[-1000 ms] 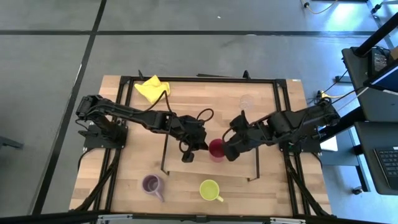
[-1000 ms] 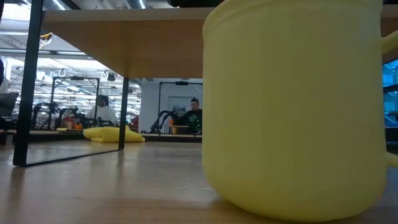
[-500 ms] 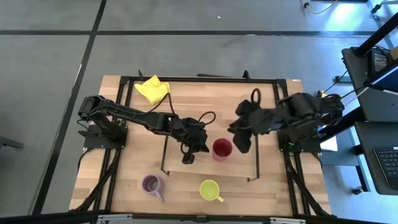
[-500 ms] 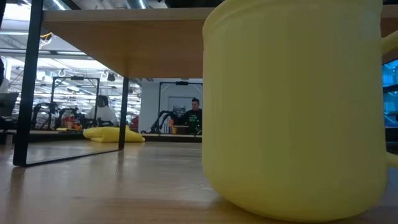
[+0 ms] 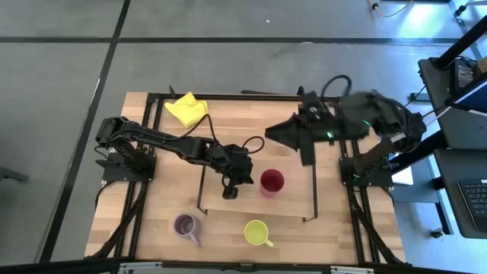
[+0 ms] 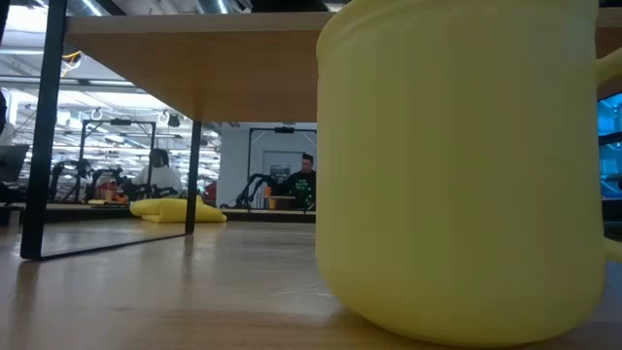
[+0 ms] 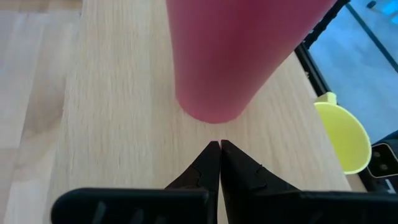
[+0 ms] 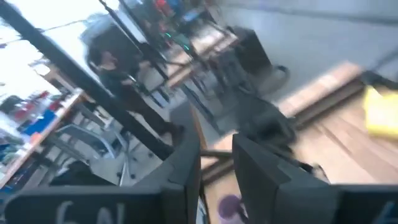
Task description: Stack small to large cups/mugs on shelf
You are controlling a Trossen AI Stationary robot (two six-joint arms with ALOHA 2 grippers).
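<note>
the tall red handleless cup (image 5: pixel 272 181) was seen upright on the low light-wood shelf (image 5: pixel 285 203), just ahead of the left gripper (image 7: pixel 219 147), whose fingers were shut and empty. the right gripper (image 5: pixel 272 135), part-open and empty, was raised farther off.

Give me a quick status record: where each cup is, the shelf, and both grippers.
shelf: mid-table, light-wood board on black end frames
red cup: upright on the shelf, not held
purple mug: on the tabletop, near edge, left of the shelf
yellow-green mug: on the tabletop, in front of the shelf
clear glass: not visible, the right arm covers that area
yellow cloth: far left corner of the table
left gripper: shut, empty, on the shelf just left of the red cup
right gripper: raised over the far side of the table, carrying nothing
</note>
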